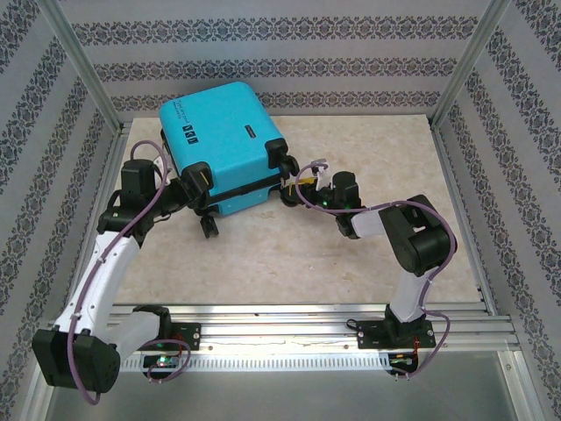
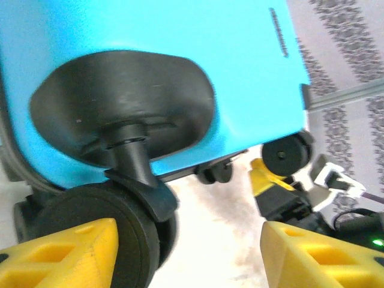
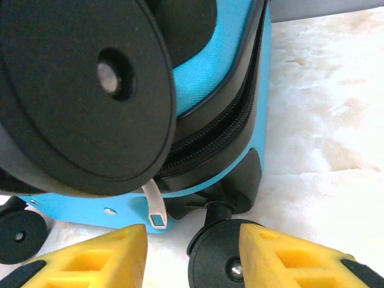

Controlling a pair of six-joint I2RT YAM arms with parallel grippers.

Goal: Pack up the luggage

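The luggage [image 1: 219,140] lies shut on the table [image 1: 263,263], wheels toward the arms. The left arm stretches past the luggage's left side and bends inward, the left gripper [image 1: 198,182] at the near-left wheel [image 2: 102,234] with fingers apart, gripping nothing. The right arm folds at the elbow and reaches to the near-right corner, the right gripper [image 1: 302,182] likewise spread, with the near-right wheel [image 3: 219,261] between its fingers.

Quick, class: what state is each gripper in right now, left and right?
Left gripper: open, holding nothing, at the luggage.
Right gripper: open, holding nothing, by a wheel.
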